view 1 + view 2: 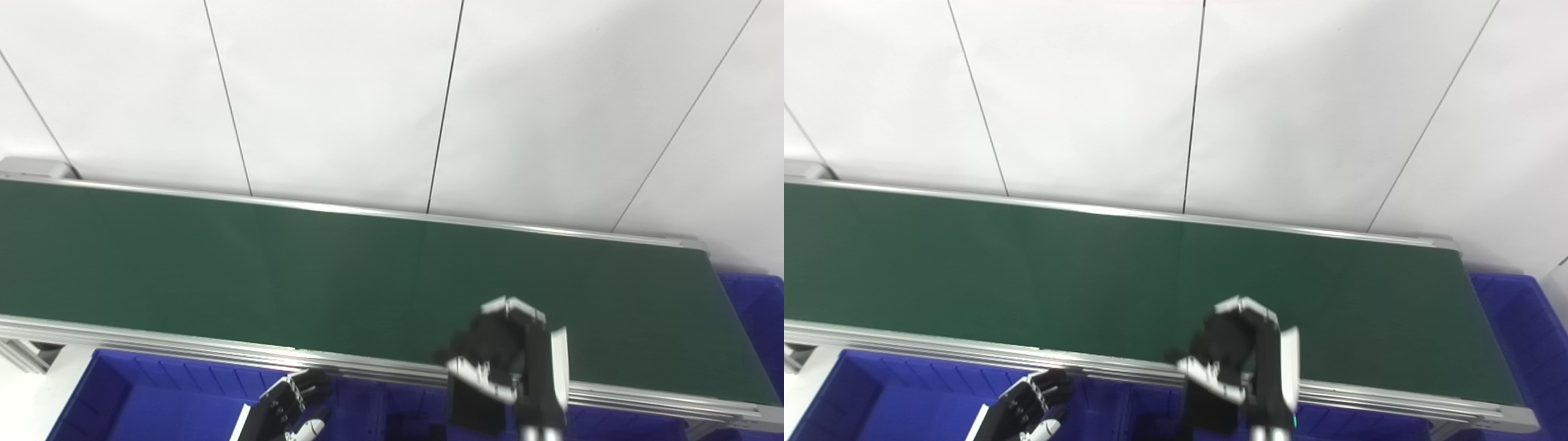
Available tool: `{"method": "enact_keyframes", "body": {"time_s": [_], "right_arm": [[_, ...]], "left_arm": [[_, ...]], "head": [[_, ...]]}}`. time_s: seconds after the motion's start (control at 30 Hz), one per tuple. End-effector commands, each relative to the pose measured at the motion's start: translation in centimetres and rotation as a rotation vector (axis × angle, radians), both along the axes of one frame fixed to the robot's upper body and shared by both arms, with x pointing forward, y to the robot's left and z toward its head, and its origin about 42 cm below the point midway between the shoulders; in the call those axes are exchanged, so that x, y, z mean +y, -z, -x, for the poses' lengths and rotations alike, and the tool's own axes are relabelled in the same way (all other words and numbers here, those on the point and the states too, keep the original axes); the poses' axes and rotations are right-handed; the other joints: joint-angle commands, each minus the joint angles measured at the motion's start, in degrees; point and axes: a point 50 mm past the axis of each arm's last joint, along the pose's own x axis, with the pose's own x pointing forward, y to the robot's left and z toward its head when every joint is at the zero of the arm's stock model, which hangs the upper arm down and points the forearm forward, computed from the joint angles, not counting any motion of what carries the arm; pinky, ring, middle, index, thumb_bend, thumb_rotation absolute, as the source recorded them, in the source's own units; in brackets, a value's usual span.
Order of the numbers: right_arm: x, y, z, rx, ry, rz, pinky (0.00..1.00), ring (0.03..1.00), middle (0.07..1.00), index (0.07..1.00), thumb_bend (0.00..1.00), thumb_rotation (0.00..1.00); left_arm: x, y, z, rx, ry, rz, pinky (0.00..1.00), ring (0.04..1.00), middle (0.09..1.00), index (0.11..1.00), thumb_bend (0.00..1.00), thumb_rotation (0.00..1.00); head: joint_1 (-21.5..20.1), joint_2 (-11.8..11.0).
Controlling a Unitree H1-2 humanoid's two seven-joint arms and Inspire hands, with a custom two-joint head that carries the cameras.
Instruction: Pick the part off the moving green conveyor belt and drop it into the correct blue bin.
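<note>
1. The left eye view shows more of the blue bin (141,392) below the conveyor belt (306,275).
2. The right hand (508,361) hovers over the belt's near rail, fingers curled; whether it holds the part is unclear.
3. The left hand (288,404) hangs over the bin, fingers loosely apart, empty.

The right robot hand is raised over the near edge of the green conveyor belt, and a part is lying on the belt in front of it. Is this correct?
Not quite. The right robot hand is indeed raised over the near edge of the long green conveyor belt, but both eye views show no part lying on the belt; its visible surface is bare. The left robot hand waits low over the blue plastic bin.
</note>
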Motion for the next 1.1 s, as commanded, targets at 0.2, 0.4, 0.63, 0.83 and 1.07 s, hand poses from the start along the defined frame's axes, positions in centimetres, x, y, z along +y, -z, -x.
{"method": "enact_keyframes", "body": {"time_s": [0.2, 0.4, 0.63, 0.83, 1.07], "right_arm": [[-0.6, 2.8, 2.7, 0.090, 0.058, -0.009, 0.08, 0.108, 0.130, 0.131, 0.56, 0.00], [-2.9, 5.1, 2.8, 0.219, 0.168, -0.015, 0.08, 0.104, 0.129, 0.134, 0.59, 0.00], [-4.3, 6.1, 1.8, 0.256, 0.246, -0.112, 0.08, 0.112, 0.144, 0.156, 0.59, 0.00], [-3.8, 5.7, 2.1, 0.241, 0.247, -0.100, 0.23, 0.329, 0.371, 0.311, 0.57, 0.00], [-3.6, 4.8, 3.3, 0.277, 0.176, -0.044, 0.64, 0.700, 0.709, 0.722, 0.70, 0.14]], "left_arm": [[1.3, -1.2, -0.4, -0.026, 0.006, 0.009, 0.73, 0.672, 0.687, 0.666, 0.56, 0.00], [1.7, -1.3, -0.2, -0.030, 0.016, 0.007, 0.73, 0.670, 0.688, 0.659, 0.57, 0.00], [1.9, -1.5, -0.1, -0.024, 0.015, -0.001, 0.72, 0.668, 0.685, 0.657, 0.59, 0.00], [1.9, -1.8, -0.1, -0.020, 0.007, -0.001, 0.71, 0.668, 0.687, 0.658, 0.58, 0.00], [1.9, -1.9, -0.1, -0.025, 0.012, 0.000, 0.71, 0.668, 0.690, 0.659, 0.57, 0.00]], "head": [[-1.36, 1.37], [-1.37, 2.83], [-0.67, 3.66], [-0.41, 3.93], [-0.48, 4.50]]}}
